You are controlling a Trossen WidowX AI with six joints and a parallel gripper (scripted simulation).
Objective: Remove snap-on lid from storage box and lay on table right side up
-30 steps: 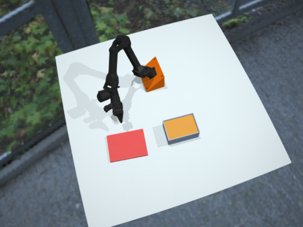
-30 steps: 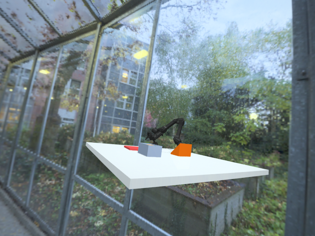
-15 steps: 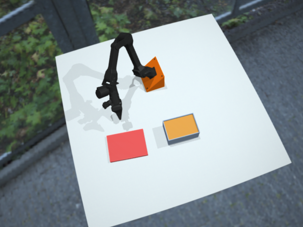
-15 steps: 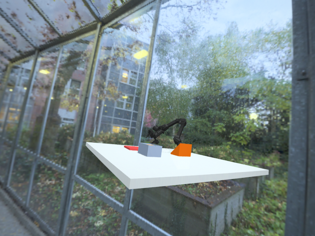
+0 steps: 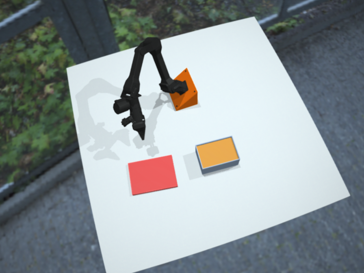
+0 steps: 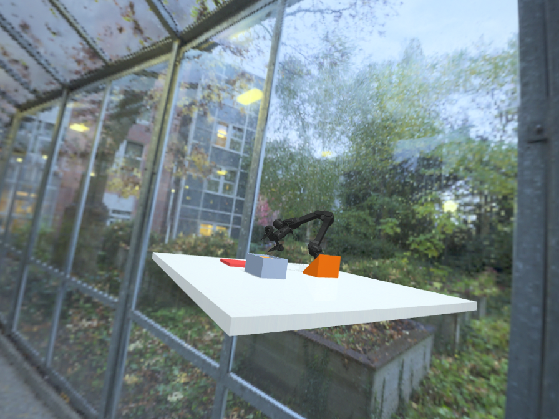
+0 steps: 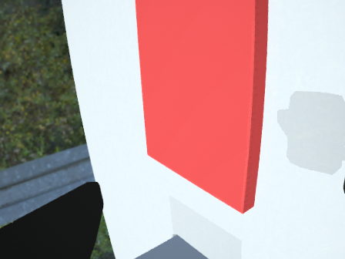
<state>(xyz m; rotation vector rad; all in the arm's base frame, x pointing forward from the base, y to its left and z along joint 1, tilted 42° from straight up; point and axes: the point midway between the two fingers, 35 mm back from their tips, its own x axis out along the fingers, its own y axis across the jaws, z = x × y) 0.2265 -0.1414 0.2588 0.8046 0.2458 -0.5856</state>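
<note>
The flat red lid [image 5: 152,174] [image 6: 231,262] [image 7: 200,96] lies flat on the table, apart from the box, with a smooth, plain face up. The grey-blue storage box [image 5: 221,166] [image 6: 266,267] [image 7: 175,248] stands upright with its top uncovered, an orange surface showing within its rim. In the top view it is to the right of the lid. My gripper [image 5: 143,138] [image 7: 226,187] is open and empty, raised above the table behind the lid's far edge, touching neither lid nor box. Parts of both its fingers show in the wrist view.
The white table [image 5: 235,220] [image 6: 338,295] [image 7: 115,96] bears everything. An orange wedge-shaped block [image 5: 191,88] [image 6: 328,265] with dark dots stands by the arm's base. The table's left edge runs past the lid in the top view.
</note>
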